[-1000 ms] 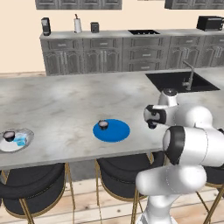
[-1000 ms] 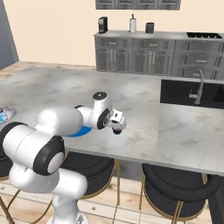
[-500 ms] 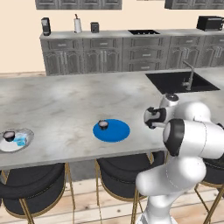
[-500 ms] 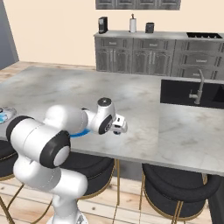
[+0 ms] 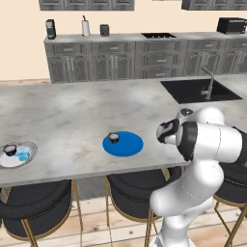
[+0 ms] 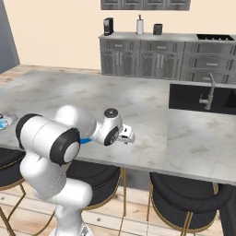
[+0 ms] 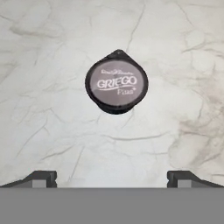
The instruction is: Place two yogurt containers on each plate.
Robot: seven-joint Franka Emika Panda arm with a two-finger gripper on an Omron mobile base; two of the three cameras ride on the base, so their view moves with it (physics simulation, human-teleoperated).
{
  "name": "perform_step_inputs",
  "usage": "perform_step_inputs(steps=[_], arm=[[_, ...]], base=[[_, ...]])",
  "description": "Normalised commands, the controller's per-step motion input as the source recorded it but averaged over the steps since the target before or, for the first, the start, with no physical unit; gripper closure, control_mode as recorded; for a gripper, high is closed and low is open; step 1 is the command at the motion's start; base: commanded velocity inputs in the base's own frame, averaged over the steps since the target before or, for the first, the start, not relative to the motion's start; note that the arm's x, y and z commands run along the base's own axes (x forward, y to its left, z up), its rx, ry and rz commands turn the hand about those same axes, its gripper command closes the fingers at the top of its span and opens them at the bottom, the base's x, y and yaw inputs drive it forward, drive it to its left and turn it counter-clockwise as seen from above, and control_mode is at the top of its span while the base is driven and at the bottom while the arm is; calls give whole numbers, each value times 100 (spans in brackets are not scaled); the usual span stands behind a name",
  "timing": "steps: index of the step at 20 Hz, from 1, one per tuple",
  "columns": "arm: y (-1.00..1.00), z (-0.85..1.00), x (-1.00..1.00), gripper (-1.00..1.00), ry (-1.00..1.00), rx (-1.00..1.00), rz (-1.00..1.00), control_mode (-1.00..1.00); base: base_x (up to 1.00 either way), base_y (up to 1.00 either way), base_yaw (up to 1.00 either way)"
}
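1. Below our wrist, on the bare marble worktop (image 7: 52, 131), sits a dark yogurt container (image 7: 116, 82) with a pale lid, toward twelve o'clock of centre in the hand view. We judge it is the last loose cup, so we hang over it to line up a grasp.
2. Our jaws (image 7: 112, 177) are spread wide and carry nothing; the fingertips (image 7: 41, 177) stand apart at the bottom of that view, the cup not yet between them.
3. Well off at nine o'clock from the arm, the blue plate (image 5: 123, 144) holds one dark cup (image 5: 114, 138), so it needs this second one.
4. Farther toward nine, the white plate (image 5: 18, 154) already carries a dark cup (image 5: 9, 149) and a light blue cup (image 5: 20, 155).
5. Our arm folds tightly over the worktop's near edge, elbow high, hand pointing down beside the sink (image 5: 200, 90).
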Motion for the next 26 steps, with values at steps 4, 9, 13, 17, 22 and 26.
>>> perform_step_inputs(steps=[4,9,13,17,22,26], arm=[[-11,0,19,-100,0,2,0,-100],[0,0,27,-100,0,0,-1,-100],[0,-2,24,-100,1,0,-1,-100],[0,-1,14,-100,2,0,0,-100],[0,-4,26,-100,1,0,-1,-100],[0,-17,21,-100,0,0,0,-100]], base=[[0,0,0],[0,0,0],[0,0,0],[0,0,0],[0,0,0],[0,0,0]])
